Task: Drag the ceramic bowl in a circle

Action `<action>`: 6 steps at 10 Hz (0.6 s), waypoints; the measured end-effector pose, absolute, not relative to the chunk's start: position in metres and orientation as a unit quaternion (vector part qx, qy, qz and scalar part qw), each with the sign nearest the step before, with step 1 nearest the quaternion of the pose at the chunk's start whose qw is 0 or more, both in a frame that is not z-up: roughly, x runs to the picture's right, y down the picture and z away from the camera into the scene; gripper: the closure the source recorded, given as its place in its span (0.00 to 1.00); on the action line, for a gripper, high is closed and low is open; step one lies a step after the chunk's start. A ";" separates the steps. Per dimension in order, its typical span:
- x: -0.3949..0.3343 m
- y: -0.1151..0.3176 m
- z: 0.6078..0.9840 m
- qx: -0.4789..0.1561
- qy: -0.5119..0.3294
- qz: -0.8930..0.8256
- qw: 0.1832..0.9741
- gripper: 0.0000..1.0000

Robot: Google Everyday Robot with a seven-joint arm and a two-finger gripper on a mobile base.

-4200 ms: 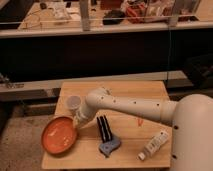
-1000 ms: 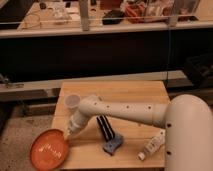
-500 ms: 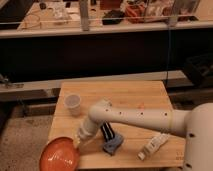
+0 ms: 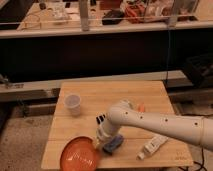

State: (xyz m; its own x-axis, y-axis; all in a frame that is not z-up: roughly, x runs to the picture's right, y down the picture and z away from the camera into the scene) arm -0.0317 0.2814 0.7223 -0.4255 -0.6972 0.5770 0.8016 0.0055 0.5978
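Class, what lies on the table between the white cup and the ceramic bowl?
Camera view: only bare wood between white cup and ceramic bowl; the gripper sits at the bowl's right rim.

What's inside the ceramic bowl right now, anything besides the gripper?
Only faint white markings show inside the ceramic bowl. The gripper sits at its right rim, shut. The arm hides that edge, so how it holds the rim cannot be seen.

Ceramic bowl [image 4: 79,155]: glazed orange-red, slightly glossy. Bench [image 4: 115,97]: pale wood, matt, visible plank seams. Cup [image 4: 73,104]: white, smooth. End effector [image 4: 99,143], at the bowl's right rim: smooth white plastic-looking casing. Tube [image 4: 152,146]: white, smooth.
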 end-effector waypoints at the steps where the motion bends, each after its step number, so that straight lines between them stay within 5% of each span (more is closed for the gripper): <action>1: -0.028 0.272 0.730 -0.054 -0.462 -0.697 0.546 0.98; 6: -0.030 0.215 0.789 -0.049 -0.444 -0.652 0.612 0.98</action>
State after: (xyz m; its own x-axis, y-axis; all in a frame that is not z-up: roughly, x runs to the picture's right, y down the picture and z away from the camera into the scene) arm -0.0299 0.2152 0.7888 -0.2457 -0.7549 0.6081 0.8427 0.1437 0.5189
